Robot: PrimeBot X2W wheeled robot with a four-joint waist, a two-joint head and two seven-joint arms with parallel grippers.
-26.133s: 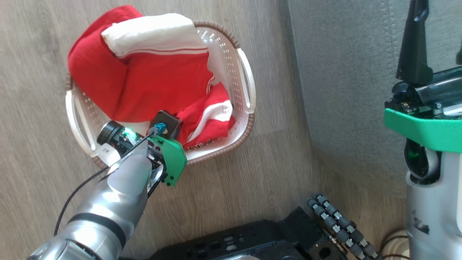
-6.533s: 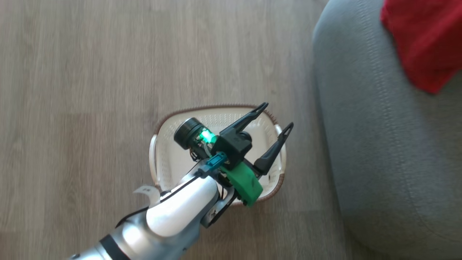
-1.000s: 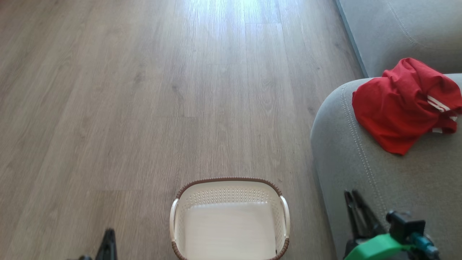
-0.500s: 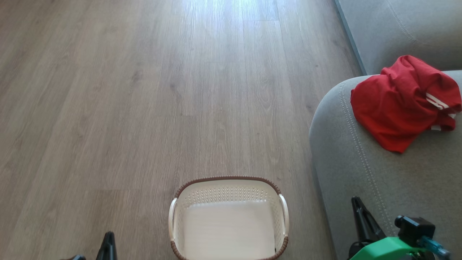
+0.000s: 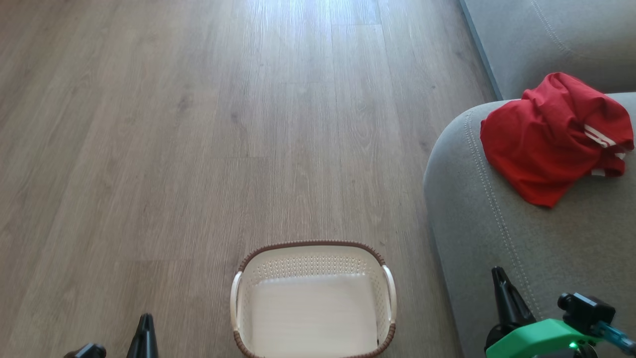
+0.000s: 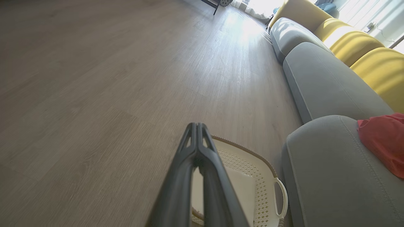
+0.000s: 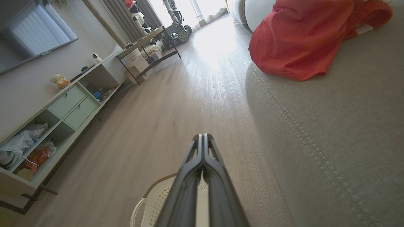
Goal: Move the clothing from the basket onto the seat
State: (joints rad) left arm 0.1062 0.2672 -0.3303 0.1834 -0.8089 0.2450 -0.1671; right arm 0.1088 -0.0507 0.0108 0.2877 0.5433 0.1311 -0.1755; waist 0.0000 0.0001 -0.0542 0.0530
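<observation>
The clothing lies as a crumpled red heap with white stripe trim on the grey seat at the right; it also shows as the clothing on the seat and the clothing on the seat. The off-white basket stands on the floor at bottom centre with nothing in it. My left gripper is at the lower left, shut and holding nothing. My right gripper is over the seat's front edge, its fingers pressed together with nothing between them.
Wood-look floor stretches ahead and to the left. A second grey cushion continues the sofa at far right, with yellow cushions behind. A low shelf unit with drawers lines the opposite wall.
The right gripper's fingers have come together from slightly apart. The picture has shifted a little, so the head camera moved; basket and clothing stay put.
</observation>
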